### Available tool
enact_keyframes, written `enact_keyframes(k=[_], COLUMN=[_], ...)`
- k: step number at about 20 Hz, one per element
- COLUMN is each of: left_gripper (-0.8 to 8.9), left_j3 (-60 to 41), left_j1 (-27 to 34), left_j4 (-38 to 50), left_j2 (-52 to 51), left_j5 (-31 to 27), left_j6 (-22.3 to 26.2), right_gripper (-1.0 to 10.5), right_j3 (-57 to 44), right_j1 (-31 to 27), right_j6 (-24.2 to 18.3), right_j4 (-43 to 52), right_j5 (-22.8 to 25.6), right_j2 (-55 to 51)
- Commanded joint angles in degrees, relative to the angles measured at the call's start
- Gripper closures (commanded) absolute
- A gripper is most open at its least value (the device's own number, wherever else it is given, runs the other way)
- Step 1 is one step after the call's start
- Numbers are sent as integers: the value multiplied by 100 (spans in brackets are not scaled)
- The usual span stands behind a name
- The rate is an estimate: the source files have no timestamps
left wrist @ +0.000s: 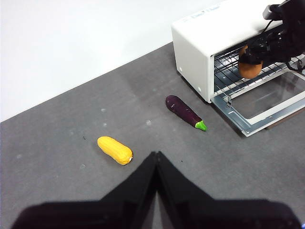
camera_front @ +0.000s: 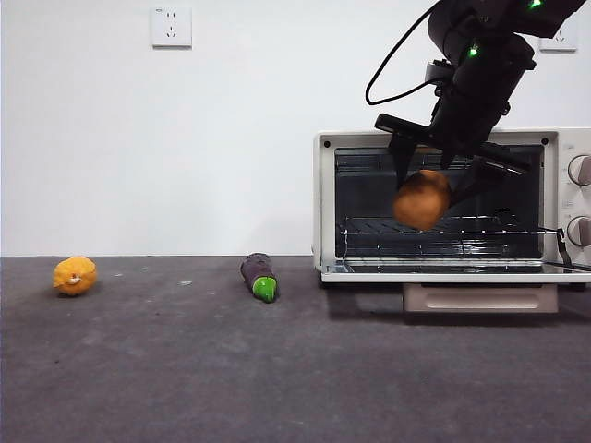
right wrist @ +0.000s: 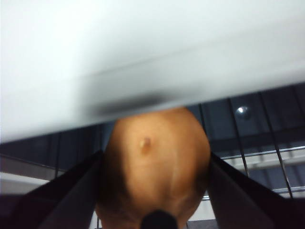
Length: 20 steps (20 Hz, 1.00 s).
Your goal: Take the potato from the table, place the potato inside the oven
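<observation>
Now | right hand (camera_front: 434,189) clamped on potato (camera_front: 422,199) | before open oven (camera_front: 325,203)

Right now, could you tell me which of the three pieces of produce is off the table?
The rounded orange-brown potato, held in the right claw at the oven's open front; the purple eggplant and yellow fruit lie on the table.

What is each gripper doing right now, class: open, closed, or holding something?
Left gripper: closed, holding nothing, above the dark grey table.
Right gripper: closed on the rounded orange-brown potato, at the cream-white oven opening.
</observation>
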Motion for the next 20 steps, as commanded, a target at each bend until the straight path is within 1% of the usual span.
enact_keyframes(k=[1, 8, 12, 13, 20], left_gripper=[819, 819, 819, 819, 819], left_j3=[-33, -33, -33, -33, -33], left_j1=[7, 7, 7, 7, 7], left_j4=[26, 26, 26, 26, 26], left_j2=[7, 94, 136, 149, 223], left_j5=[-15, -13, -11, -11, -9], left_j6=[52, 55, 52, 55, 57], right_gripper=[624, 615, 444, 431, 433], right_j3=[-22, -22, -22, -22, -22], right_j1=[2, 7, 9, 9, 17], right_j6=[59, 48, 42, 42, 46], right_j4=[-4, 15, 4, 0, -35], right_j5=[120, 168, 170, 170, 170], right_j2=[129, 127, 127, 127, -22])
